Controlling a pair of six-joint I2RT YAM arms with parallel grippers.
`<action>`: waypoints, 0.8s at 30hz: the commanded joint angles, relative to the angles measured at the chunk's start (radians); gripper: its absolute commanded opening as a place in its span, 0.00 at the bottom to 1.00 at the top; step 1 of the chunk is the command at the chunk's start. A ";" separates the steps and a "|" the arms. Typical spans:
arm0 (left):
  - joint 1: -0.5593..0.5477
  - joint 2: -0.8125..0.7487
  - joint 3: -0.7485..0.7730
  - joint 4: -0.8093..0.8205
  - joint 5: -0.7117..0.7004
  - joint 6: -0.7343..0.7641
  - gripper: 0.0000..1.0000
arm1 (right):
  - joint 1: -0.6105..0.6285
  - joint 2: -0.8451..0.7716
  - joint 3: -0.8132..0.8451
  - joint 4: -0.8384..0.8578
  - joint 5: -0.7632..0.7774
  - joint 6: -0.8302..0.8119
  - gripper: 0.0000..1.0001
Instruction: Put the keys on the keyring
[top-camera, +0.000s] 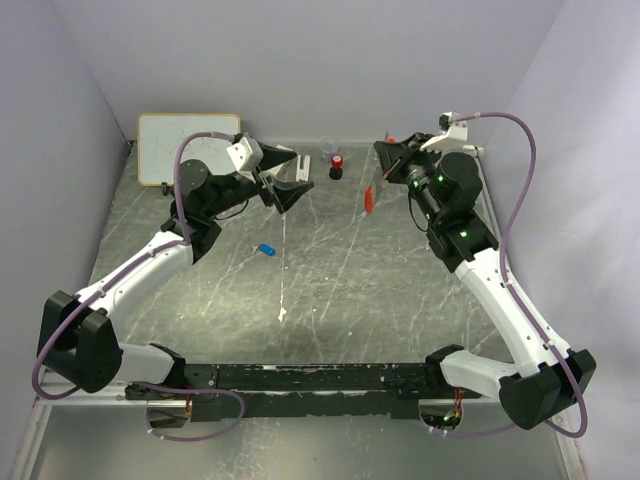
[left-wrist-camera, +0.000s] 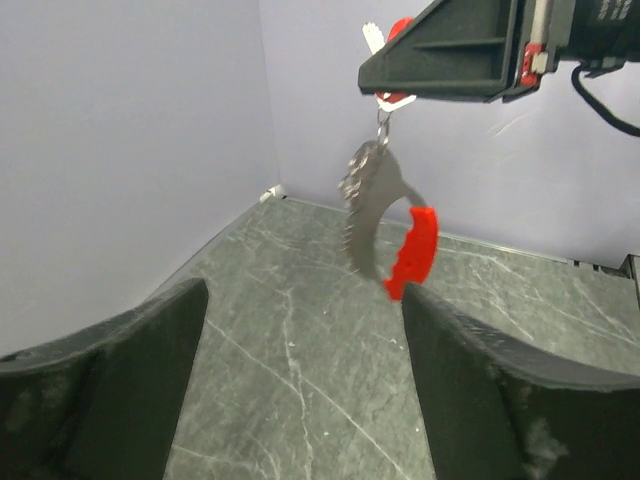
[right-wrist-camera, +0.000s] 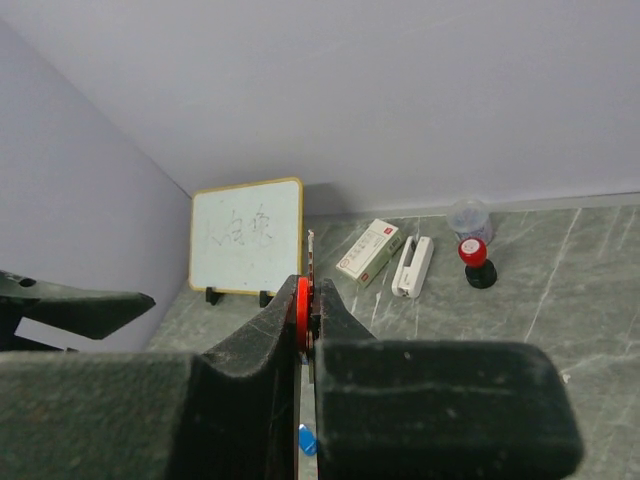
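Observation:
My right gripper (right-wrist-camera: 312, 300) is shut on the red-headed key (right-wrist-camera: 302, 308), its silver blade pointing up. In the left wrist view the right gripper's fingers (left-wrist-camera: 450, 55) hold that red key (left-wrist-camera: 398, 26) high in the air. The keyring (left-wrist-camera: 383, 122) hangs just below it with its grey strip (left-wrist-camera: 365, 205) and red strap (left-wrist-camera: 415, 252). The strap also shows in the top view (top-camera: 369, 200). The blue-headed key (top-camera: 266, 249) lies on the table, also seen below the right jaws (right-wrist-camera: 307, 440). My left gripper (top-camera: 297, 176) is open and empty, facing the hanging keyring from a short distance.
A whiteboard (top-camera: 188, 148) stands at the back left. A white box (right-wrist-camera: 368, 250), a white stapler (right-wrist-camera: 412, 266), a small red-and-black bottle (top-camera: 336, 165) and a clear cup (right-wrist-camera: 468, 214) sit along the back wall. Grey walls enclose the marbled table.

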 joint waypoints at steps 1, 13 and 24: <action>-0.017 0.022 0.066 0.008 0.047 0.026 0.80 | 0.013 -0.009 0.039 -0.004 0.006 -0.045 0.00; -0.038 0.130 0.130 0.030 0.159 0.075 0.45 | 0.046 0.030 0.071 0.018 -0.008 -0.067 0.00; -0.082 0.144 0.163 0.021 0.173 0.122 0.47 | 0.129 0.053 0.102 0.015 0.062 -0.101 0.00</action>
